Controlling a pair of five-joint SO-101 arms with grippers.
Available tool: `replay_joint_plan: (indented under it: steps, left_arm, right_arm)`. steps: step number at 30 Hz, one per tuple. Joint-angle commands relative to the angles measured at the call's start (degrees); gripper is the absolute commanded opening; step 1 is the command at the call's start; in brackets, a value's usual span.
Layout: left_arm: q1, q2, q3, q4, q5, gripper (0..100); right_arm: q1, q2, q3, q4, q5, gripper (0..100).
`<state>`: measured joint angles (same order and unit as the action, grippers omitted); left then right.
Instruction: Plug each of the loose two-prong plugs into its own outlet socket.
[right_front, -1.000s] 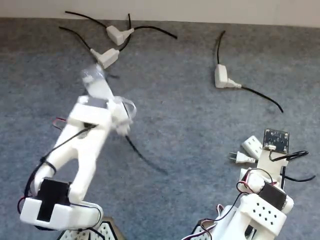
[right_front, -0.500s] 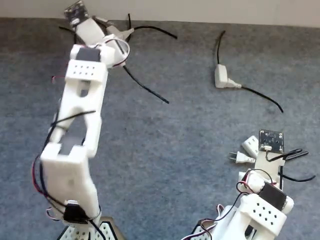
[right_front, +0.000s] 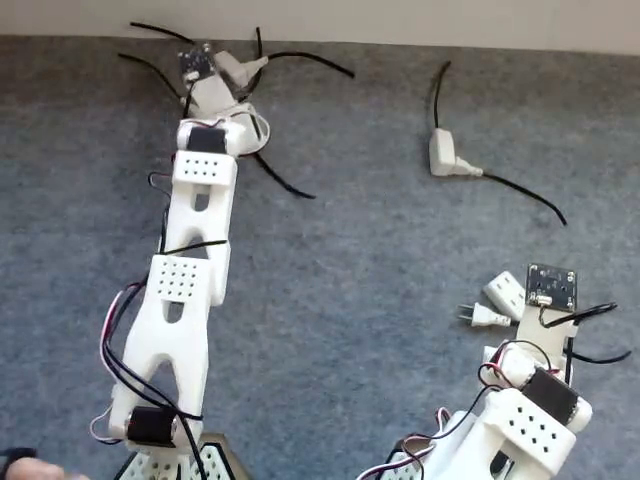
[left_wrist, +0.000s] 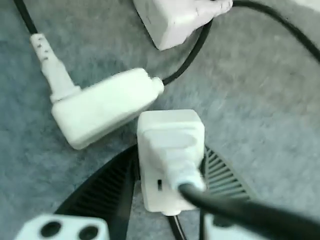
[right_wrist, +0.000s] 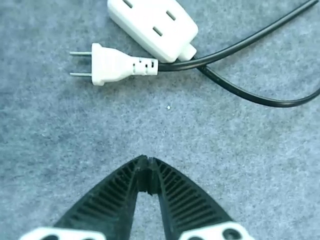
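Carpet (right_front: 350, 260), grey, underlies the socket (left_wrist: 170, 155) between left fingers (left_wrist: 112, 192).

Grey carpet-like cover (right_front: 340, 260) over whole table.

Near right: white outlet socket (right_wrist: 152, 27) flat on carpet, slots up; loose two-prong plug (right_wrist: 112, 64) just beside it, black cord (right_wrist: 250, 95) curling off.

Far right of middle: lone white connector (right_front: 443, 153), cord trailing.

Far left: two white cord ends (left_wrist: 105, 107) close together; socket block (left_wrist: 170, 150) with plug seated, just beside.
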<state>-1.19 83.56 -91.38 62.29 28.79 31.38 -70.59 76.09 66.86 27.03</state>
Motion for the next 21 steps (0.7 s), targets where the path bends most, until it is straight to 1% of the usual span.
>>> replay_joint_plan:
  steps: [1, 2, 5, 8, 13, 16, 21]
  left_arm:
    - [-0.48, -2.59, -3.82, 3.6, -4.04, 30]
    - [-0.4, -3.21, -3.91, 4.92, -4.92, 32]
    - [-0.31, -5.49, -3.91, 6.51, -6.24, 32]
    - [-0.57, -8.75, -3.91, 7.21, -6.24, 32]
    - [-0.31, -15.08, -3.91, 11.25, -6.24, 32]
    - [-0.31, -19.74, -3.91, 15.21, -6.24, 32]
    - [-0.48, -26.59, -3.91, 24.0, -6.24, 32]
  right_arm:
    - [0.48, -0.57, -1.01, -0.13, 0.44, 1.2]
    - [0.48, -0.57, -1.01, -0.13, 0.44, 1.2]
    - [0.48, -0.57, -1.01, -0.04, 0.62, 1.3]
    - [0.48, -0.57, -1.27, -0.13, 0.79, 1.3]
    - [0.92, -0.57, -5.14, 0.31, 0.79, 1.3]
    - [0.92, -0.4, -8.04, 0.4, 0.79, 1.3]
    - [0.92, -0.22, -13.23, 1.1, 0.7, 1.3]
